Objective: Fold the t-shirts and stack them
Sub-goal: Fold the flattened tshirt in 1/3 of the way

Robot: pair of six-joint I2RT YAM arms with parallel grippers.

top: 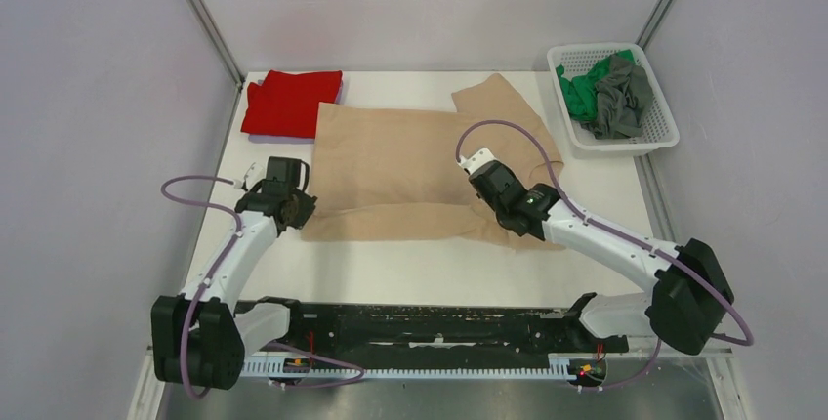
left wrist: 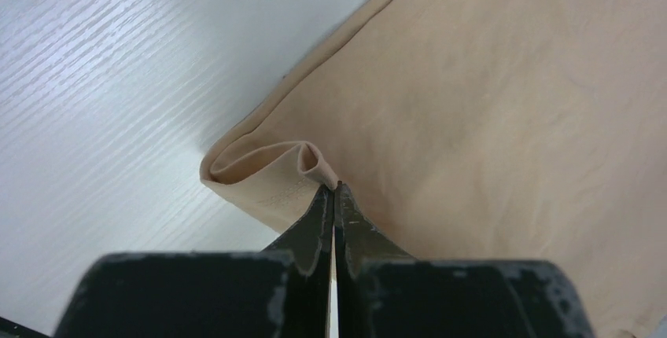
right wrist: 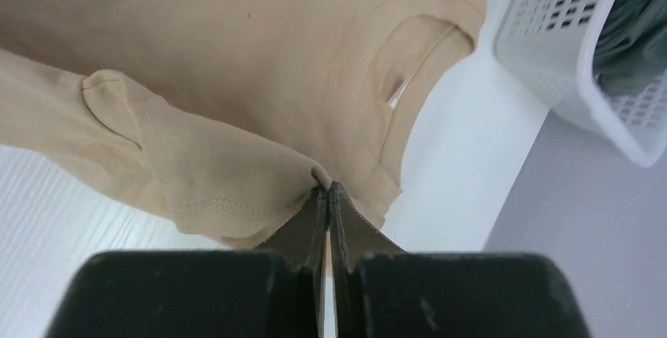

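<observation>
Beige shirt (top: 410, 161): folded corner clamped between closed left gripper (left wrist: 333, 190) jaws; sleeve hem clamped between closed right gripper (right wrist: 326, 189) jaws.

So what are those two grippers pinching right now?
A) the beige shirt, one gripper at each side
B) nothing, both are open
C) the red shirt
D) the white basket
A: in the wrist views the left gripper is shut on a folded corner of the beige shirt and the right gripper is shut on its cloth near the collar. The red shirt lies untouched at the far left.
</observation>
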